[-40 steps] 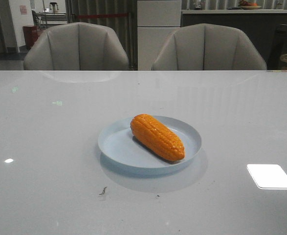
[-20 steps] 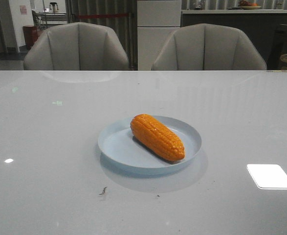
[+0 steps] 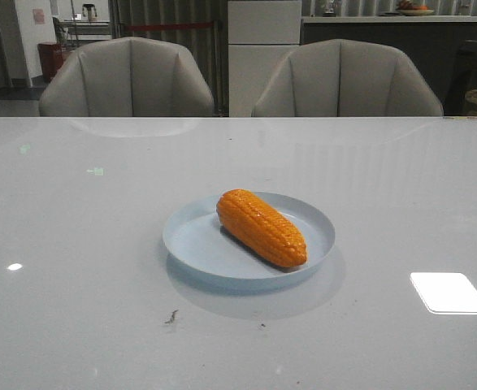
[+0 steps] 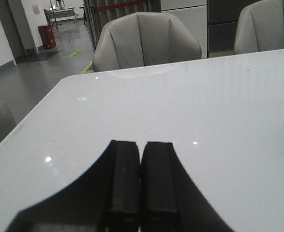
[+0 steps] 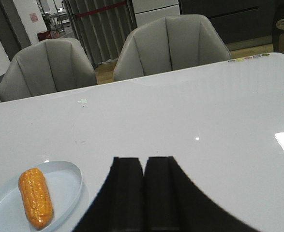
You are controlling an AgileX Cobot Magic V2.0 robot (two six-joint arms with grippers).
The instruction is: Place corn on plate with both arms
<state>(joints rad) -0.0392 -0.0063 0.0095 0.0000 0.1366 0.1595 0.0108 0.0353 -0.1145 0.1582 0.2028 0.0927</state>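
Two black angular grippers, left (image 4: pixel 140 186) and right (image 5: pixel 143 191), have fingers pressed together on nothing (both well above the glossy grey table (image 3: pixel 75 244)), while the bumpy orange corn cob (image 5: pixel 35 197) lies on the shallow pale-blue plate (image 5: pixel 73 186) beside the right one.

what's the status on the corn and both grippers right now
Left gripper shut, empty, off the plate. Right gripper shut, empty, beside the plate. Corn lying diagonally on the pale blue plate. Nothing in the way.

Orange ridged corn (image 3: pixel 262 227), pale blue plate (image 3: pixel 193 242), black tools.
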